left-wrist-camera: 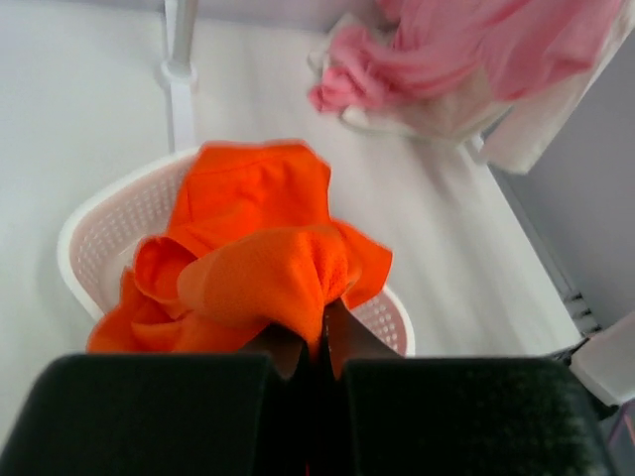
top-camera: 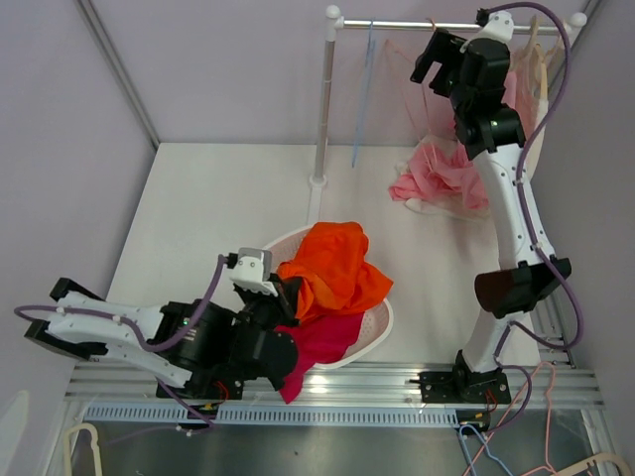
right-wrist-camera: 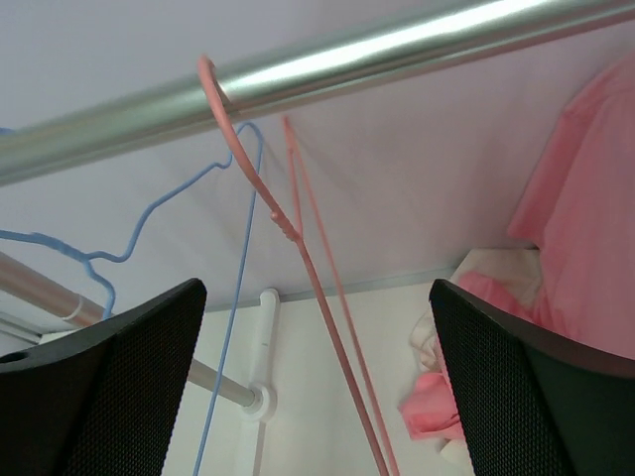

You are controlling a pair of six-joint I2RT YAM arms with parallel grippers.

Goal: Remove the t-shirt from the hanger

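The orange t-shirt (top-camera: 332, 266) lies bunched over the white basket (top-camera: 382, 322), off any hanger. My left gripper (top-camera: 288, 293) is shut on a fold of it at the near side; in the left wrist view the jaws (left-wrist-camera: 319, 342) pinch the orange cloth (left-wrist-camera: 258, 248). My right gripper (top-camera: 434, 61) is open and empty, raised just below the metal rail (top-camera: 437, 25). In the right wrist view a bare pink hanger (right-wrist-camera: 298, 228) hangs from the rail (right-wrist-camera: 298, 74), in line between my spread fingers (right-wrist-camera: 109, 387) without touching them.
A bare blue hanger (right-wrist-camera: 233, 278) hangs left of the pink one. Pink garments (top-camera: 442, 174) hang and pile at the rack's right end. A red garment (top-camera: 322, 342) spills from the basket's near rim. The rack's pole (top-camera: 322, 109) stands behind the basket. Loose hangers (top-camera: 486, 451) lie below the table edge.
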